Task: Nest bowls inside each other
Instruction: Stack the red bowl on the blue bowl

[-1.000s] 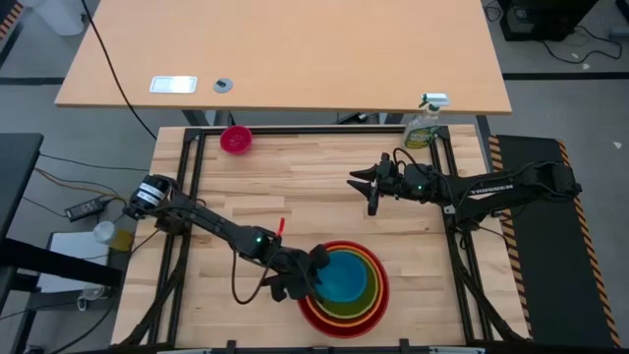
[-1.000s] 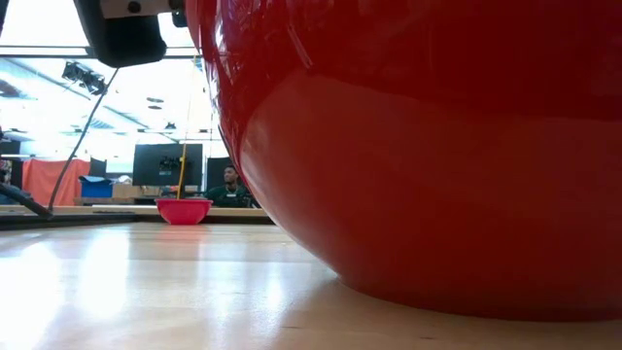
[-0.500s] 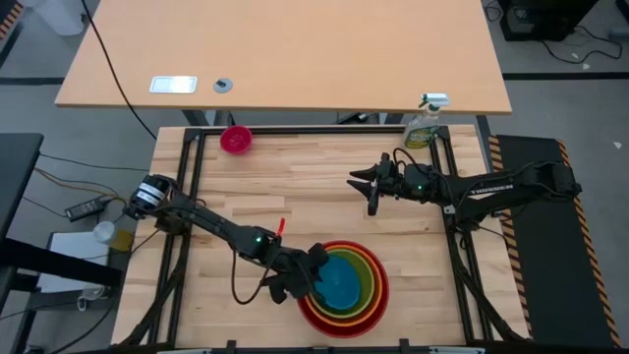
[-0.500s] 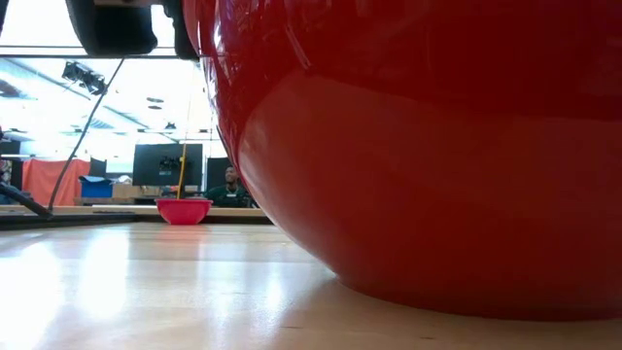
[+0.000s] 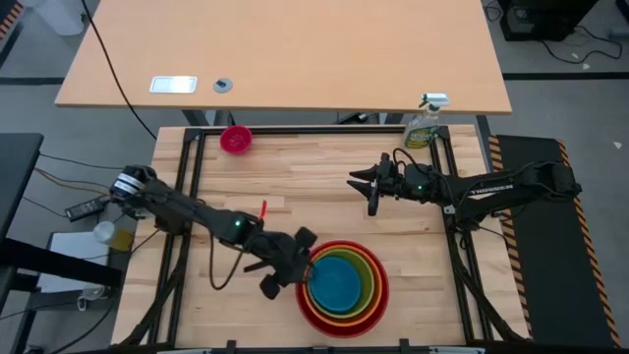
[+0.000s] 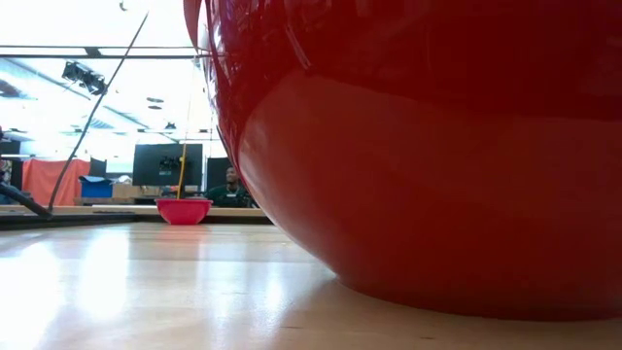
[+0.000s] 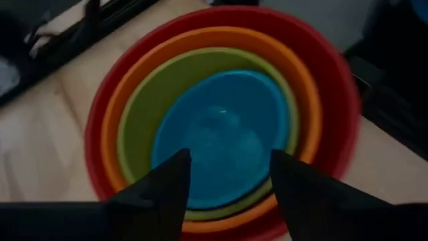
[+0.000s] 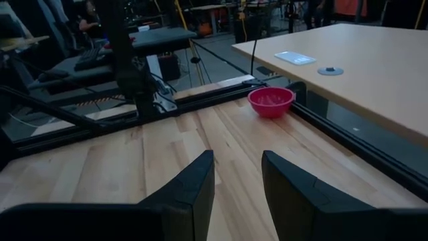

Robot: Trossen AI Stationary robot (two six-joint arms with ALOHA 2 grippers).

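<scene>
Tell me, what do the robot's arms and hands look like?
Both arms are dark, thin and jointed. The left arm has a tiny green light, a red bit sticking up and a round silver-and-black part near its base. The right arm has white letters on its side and black cables looping over it. Each hand has two dark, flat, pointed fingers.

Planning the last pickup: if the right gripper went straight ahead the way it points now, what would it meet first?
Probably nothing soon: the right gripper, jaws open and empty, faces bare table. The pink bowl sits far ahead, slightly off-line, so it might pass beside it; depth is unclear.
</scene>
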